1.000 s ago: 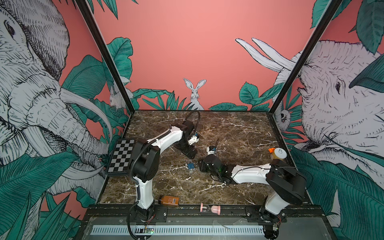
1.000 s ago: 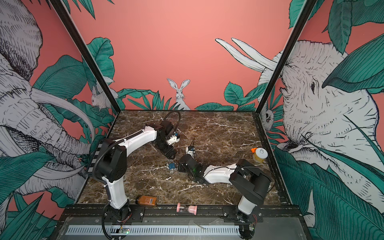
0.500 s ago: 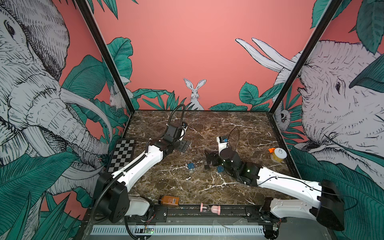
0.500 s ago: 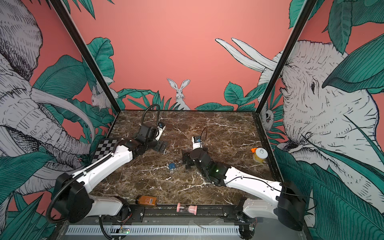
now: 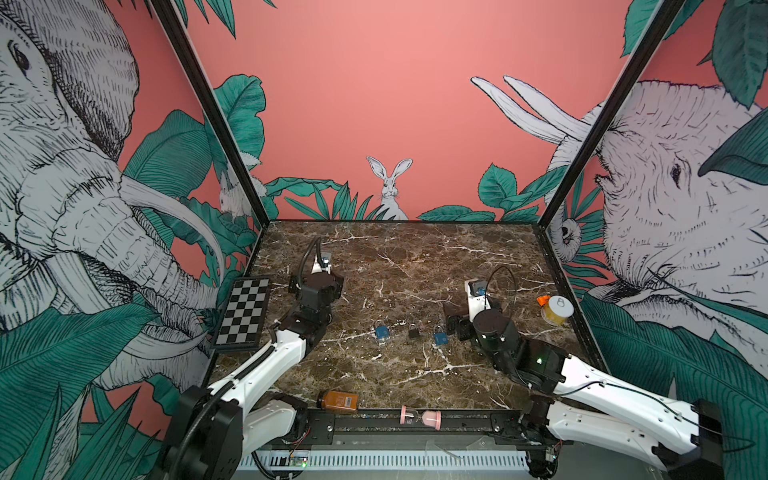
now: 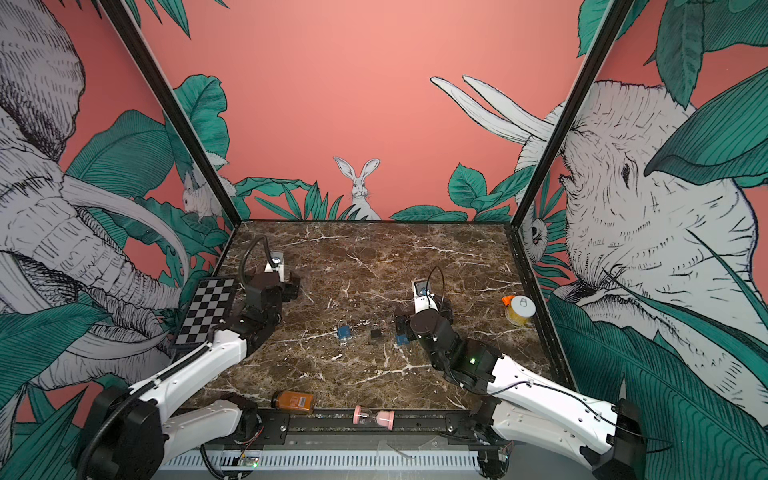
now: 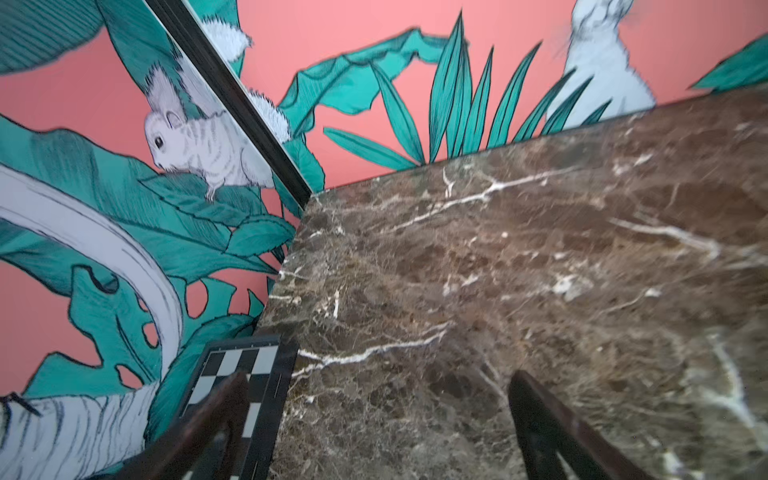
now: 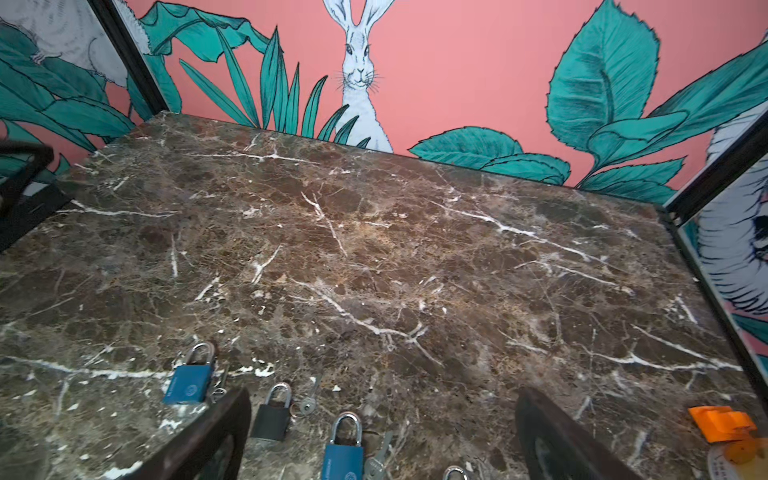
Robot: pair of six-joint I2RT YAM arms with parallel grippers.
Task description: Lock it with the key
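The left gripper [image 7: 378, 378] and right gripper [image 8: 382, 395] are both held spread. The nearest blue padlock [image 8: 343, 451] is laid on the bench [image 8: 374, 249] just beside the right gripper, toward the left gripper. A black padlock [image 8: 272, 413] with a key [image 8: 307, 405] lies beyond.

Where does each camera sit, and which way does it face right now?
Both top views: high over the front, looking down at the table; left arm, right arm show.
Left wrist: toward the far left corner; open left pincer.
Right wrist: toward the back wall; open right pincer.
Shared: black padlock, right wrist and top views.
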